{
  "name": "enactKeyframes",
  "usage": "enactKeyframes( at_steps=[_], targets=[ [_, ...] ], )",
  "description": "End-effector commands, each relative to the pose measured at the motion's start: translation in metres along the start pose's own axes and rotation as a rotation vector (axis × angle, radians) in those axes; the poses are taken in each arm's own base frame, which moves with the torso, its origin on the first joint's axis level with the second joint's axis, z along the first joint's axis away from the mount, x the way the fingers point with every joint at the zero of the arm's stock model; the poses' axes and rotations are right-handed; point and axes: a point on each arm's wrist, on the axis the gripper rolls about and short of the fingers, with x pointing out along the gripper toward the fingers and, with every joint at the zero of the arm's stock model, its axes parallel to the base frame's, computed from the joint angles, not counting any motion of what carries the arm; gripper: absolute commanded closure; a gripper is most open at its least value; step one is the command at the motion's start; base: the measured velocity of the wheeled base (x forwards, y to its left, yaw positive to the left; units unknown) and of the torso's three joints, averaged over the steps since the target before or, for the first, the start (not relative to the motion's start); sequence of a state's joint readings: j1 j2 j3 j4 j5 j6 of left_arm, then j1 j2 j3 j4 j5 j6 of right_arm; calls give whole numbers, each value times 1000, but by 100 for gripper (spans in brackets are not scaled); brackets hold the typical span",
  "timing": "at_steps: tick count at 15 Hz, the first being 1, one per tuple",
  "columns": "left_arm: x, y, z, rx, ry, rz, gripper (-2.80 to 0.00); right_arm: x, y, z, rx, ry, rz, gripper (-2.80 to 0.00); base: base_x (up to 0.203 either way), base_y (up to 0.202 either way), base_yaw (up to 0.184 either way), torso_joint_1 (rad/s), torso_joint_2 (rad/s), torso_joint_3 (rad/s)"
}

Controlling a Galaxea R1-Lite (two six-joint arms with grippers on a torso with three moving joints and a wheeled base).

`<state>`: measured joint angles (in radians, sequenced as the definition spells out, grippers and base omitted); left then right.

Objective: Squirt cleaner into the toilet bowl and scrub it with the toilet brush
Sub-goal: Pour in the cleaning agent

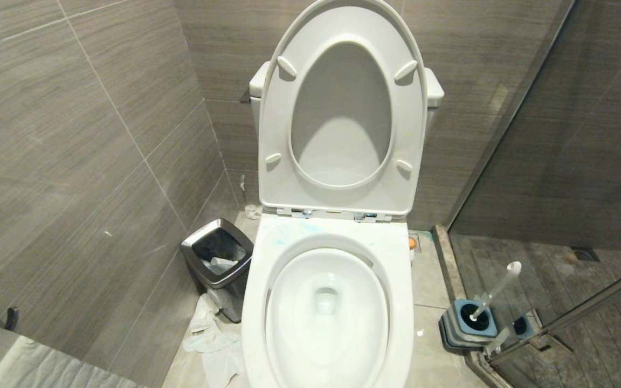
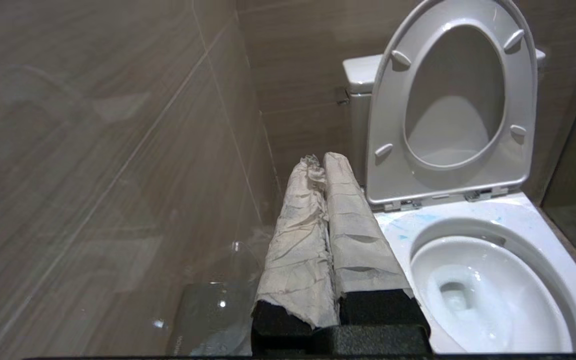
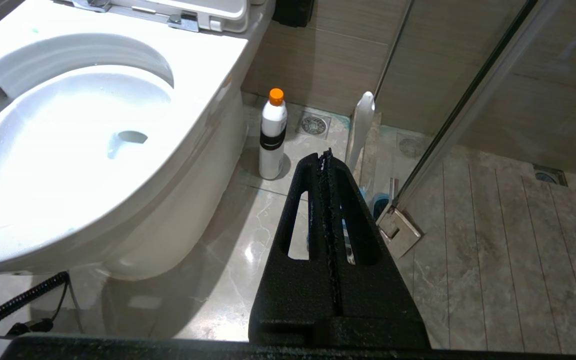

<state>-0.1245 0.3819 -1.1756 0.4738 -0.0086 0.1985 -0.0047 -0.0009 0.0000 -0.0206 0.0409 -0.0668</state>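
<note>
The white toilet bowl [image 1: 403,280] stands open, its seat and lid [image 1: 343,108] raised against the tank. Blue-teal smears [image 1: 283,237] mark the rim behind the bowl. The cleaner [image 3: 273,135], a white bottle with an orange cap, stands on the floor to the right of the toilet. The toilet brush [image 1: 496,291] leans in its blue-grey holder [image 1: 469,323] by the glass. My left gripper [image 2: 322,161], fingers wrapped in paper, is shut and empty between the left wall and the toilet. My right gripper [image 3: 325,155] is shut and empty, high over the floor short of the bottle and brush [image 3: 360,125].
A steel-rimmed black waste bin [image 1: 219,258] stands left of the toilet with crumpled tissue [image 1: 211,339] on the floor beside it. A glass shower partition [image 1: 558,161] with a metal hinge [image 3: 398,230] closes off the right. A floor drain [image 3: 314,125] lies behind the bottle.
</note>
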Motion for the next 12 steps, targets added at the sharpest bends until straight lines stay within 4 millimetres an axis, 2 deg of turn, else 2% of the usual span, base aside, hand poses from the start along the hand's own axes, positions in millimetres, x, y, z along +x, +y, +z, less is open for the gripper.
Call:
enactKeyframes(
  at_steps=[1, 3, 10, 12],
  targets=[
    [-17, -17, -4, 43, -27, 38, 0, 1, 0, -3, 0, 11, 1, 0, 0, 0, 0, 0, 0, 0],
    [-24, -29, -19, 57, -12, 38, 0, 1, 0, -3, 0, 11, 1, 0, 0, 0, 0, 0, 0, 0],
    [-21, -27, -26, 54, 29, 140, 0, 1, 0, -3, 0, 11, 1, 0, 0, 0, 0, 0, 0, 0],
    [-20, -28, -37, 47, 59, 135, 0, 1, 0, -3, 0, 11, 1, 0, 0, 0, 0, 0, 0, 0]
  ],
)
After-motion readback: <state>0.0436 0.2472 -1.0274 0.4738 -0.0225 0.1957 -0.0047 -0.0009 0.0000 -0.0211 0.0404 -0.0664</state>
